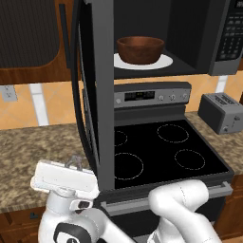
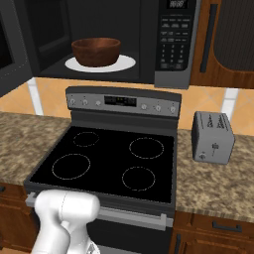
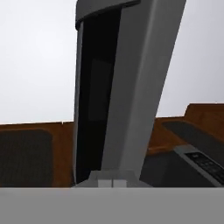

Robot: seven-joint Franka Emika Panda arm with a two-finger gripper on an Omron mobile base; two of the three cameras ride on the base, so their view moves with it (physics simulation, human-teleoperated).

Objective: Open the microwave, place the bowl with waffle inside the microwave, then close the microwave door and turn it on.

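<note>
Bowl (image 1: 140, 49) sits on the white turntable plate (image 1: 163, 61) inside the microwave (image 2: 171, 44), roughly centred on it, and from the right base view I read the same: the reddish-brown bowl upright on the plate, with the plate's rim showing around its foot. I cannot make out what the bowl holds from either angle.

The microwave door (image 1: 97, 90) stands swung wide open, edge-on to me in the left base view, a tall dark panel hanging out over the left side of the stove (image 2: 106, 158). Its black glass faces left, and a curved dark handle (image 1: 76, 104) runs down its near edge. In the hand view I look up along that same door, grey edge to the right of the black window.

My gripper (image 3: 112, 183) shows at the bottom of the hand view, its two tips pressed together with nothing between them, pointing at the door's lower end. I cannot tell whether the tips touch the door. In the left base view the hand sits low at the front left, below the door's bottom edge.

A grey toaster (image 2: 212, 136) stands on the granite counter (image 2: 218, 188) right of the stove.
</note>
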